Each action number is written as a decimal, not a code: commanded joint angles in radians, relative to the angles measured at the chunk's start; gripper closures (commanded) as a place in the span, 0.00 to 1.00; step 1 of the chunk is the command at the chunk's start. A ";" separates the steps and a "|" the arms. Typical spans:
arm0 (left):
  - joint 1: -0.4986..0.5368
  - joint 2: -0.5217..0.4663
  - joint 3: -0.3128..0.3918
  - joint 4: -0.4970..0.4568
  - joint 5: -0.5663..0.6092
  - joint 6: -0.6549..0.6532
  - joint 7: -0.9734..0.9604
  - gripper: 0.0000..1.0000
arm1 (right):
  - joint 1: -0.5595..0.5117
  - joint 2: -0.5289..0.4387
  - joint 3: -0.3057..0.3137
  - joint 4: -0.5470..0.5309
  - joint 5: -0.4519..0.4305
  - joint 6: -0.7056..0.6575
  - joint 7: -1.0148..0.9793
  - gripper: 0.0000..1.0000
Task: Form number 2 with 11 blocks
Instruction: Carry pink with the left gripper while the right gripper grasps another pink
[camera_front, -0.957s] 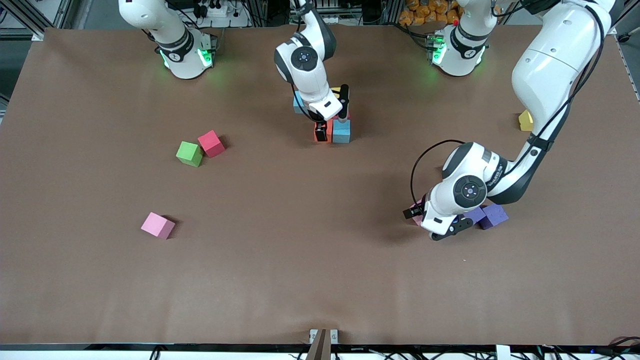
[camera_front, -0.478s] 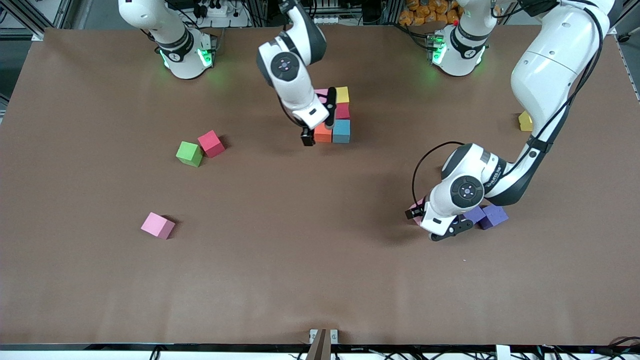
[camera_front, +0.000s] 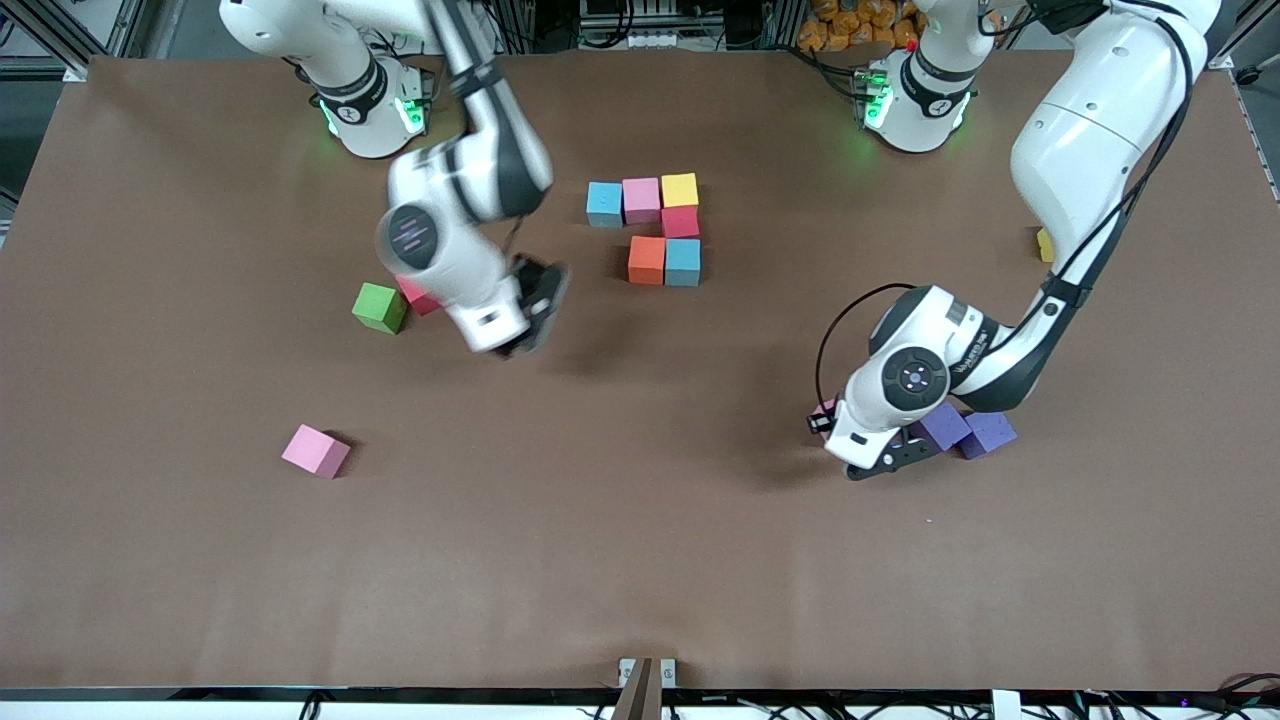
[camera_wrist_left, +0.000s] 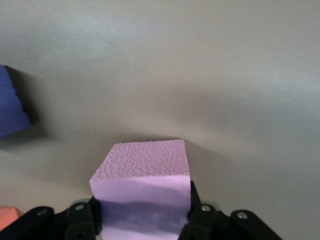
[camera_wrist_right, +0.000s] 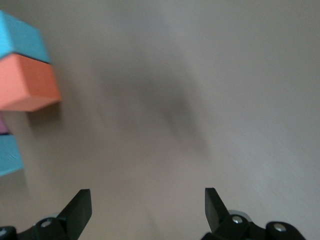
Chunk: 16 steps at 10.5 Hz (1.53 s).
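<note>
Six blocks stand joined mid-table: light blue (camera_front: 604, 203), pink (camera_front: 641, 200), yellow (camera_front: 680, 189), red (camera_front: 680, 221), orange (camera_front: 646, 260) and light blue (camera_front: 683, 262). Loose toward the right arm's end lie a green block (camera_front: 379, 307), a red block (camera_front: 424, 299) partly hidden by that arm, and a pink block (camera_front: 315, 451). My right gripper (camera_front: 537, 300) hangs open and empty over bare table beside the red one. My left gripper (camera_front: 835, 432) is low at the table, shut on a pink block (camera_wrist_left: 142, 185), with one finger against each side.
Two purple cubes (camera_front: 940, 425) (camera_front: 988, 433) lie right beside the left gripper. A yellow block (camera_front: 1044, 245) peeks out past the left arm near that end of the table. The right wrist view shows the orange block (camera_wrist_right: 25, 82) off to one side.
The right arm swung away from the joined blocks toward the green and red blocks, gripper still open. The left gripper's fingers closed in on the pink block.
</note>
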 joint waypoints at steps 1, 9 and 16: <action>-0.081 -0.009 0.003 0.038 0.020 -0.025 0.001 0.59 | -0.146 -0.015 0.007 0.012 -0.057 -0.039 -0.065 0.00; -0.351 -0.055 -0.045 0.104 -0.242 -0.027 -0.450 0.56 | -0.443 0.123 0.010 0.049 -0.062 0.279 -0.360 0.00; -0.509 -0.049 -0.103 0.096 -0.259 -0.054 -1.046 0.57 | -0.537 0.306 0.061 0.150 0.202 0.294 -0.642 0.00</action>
